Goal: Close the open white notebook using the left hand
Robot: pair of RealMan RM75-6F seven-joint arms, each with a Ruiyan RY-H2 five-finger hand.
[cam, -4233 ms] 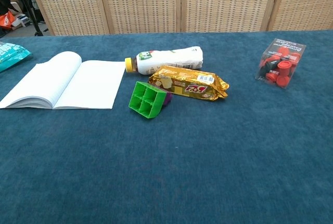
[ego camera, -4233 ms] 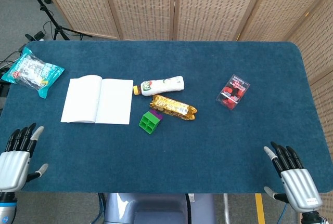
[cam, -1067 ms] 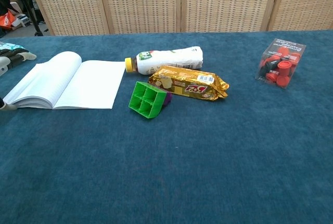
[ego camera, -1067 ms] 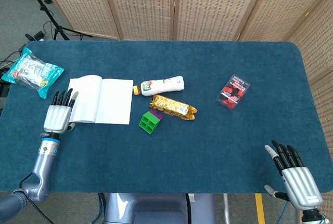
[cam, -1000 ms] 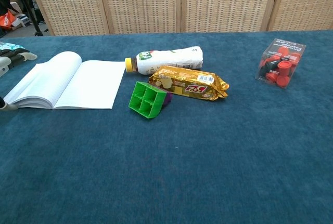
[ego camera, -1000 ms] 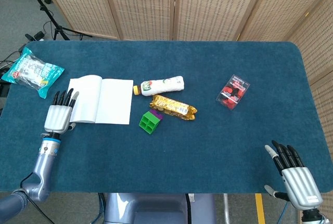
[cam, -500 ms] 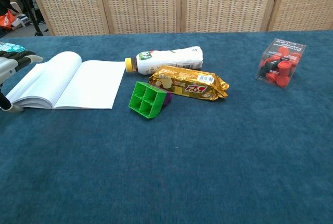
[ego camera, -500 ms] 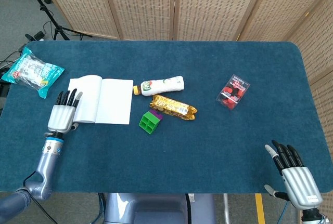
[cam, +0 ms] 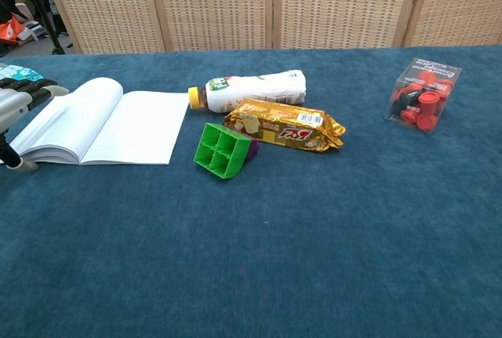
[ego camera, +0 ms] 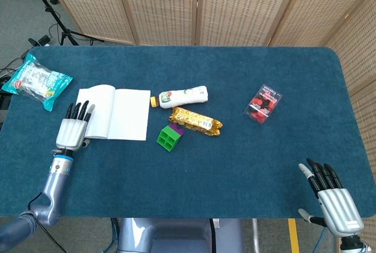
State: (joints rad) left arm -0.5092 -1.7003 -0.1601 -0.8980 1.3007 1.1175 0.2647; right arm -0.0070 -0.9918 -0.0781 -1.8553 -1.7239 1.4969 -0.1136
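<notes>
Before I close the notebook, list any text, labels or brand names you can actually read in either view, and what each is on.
None can be read for certain.
Gold snack wrapper: large red lettering, upside down, unclear.
White bottle: green label, too small.
Clear box of red pieces: lid print blurred.
Teal bag: print blurred.
White notebook: ruled lines only.

1. Your left hand (ego camera: 72, 131) lay flat and palm down toward the left side of the table, its fingers (ego camera: 78, 111) straight, close together and pointing away from the robot, holding nothing.
2. Its slim grey forearm ran back from the wrist toward the near left corner, where it left the head view.
3. In the chest view, only part of that hand (cam: 17, 100) showed at the left edge, dark fingertips forward and the thumb hanging low beneath the palm.
4. Your right hand (ego camera: 332, 197) hung off the near right corner, palm down, fingers slightly fanned and empty, thumb out to the side.
</notes>
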